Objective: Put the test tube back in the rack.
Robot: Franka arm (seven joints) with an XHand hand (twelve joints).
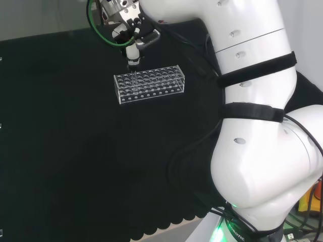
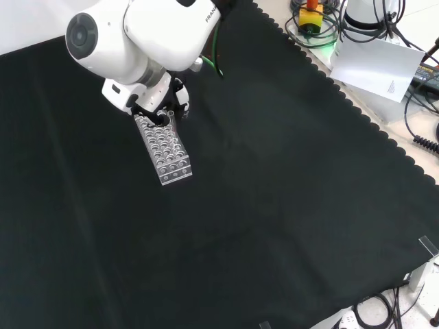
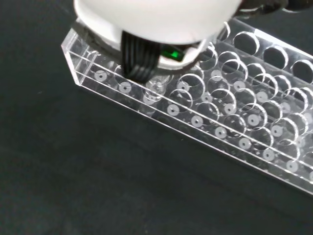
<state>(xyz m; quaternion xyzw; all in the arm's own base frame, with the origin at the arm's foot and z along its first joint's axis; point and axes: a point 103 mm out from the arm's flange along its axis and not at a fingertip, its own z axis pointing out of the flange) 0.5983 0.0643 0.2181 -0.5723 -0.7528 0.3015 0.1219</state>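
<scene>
In the head view I am holding the hand (image 1: 132, 48) over the left end of the clear test tube rack (image 1: 150, 84), which is sitting on the black bench cloth (image 1: 60, 151). A white fingertip is pointing down at the rack's far-left holes, and something thin and glassy seems to be hanging just below it, probably the test tube (image 1: 133, 75) (clear on clear, so I am not sure).

In the front view the arm's big white link (image 2: 137, 34) is covering most of the hand; dark parts of it are showing right at the rack's upper end.

In the wrist view I am looking past the blurred white palm and its black ribbed pad at the rack's rows of round holes. A small clear rounded shape is sitting at a hole near the rack's corner, which I am reading as the tube's bottom. I cannot tell how far the fingers are closed, nor whether they are gripping the tube.

I judge I am at the insertion step. Next I am needing a straight, slow descent with the tube upright over that hole, then a release.
</scene>
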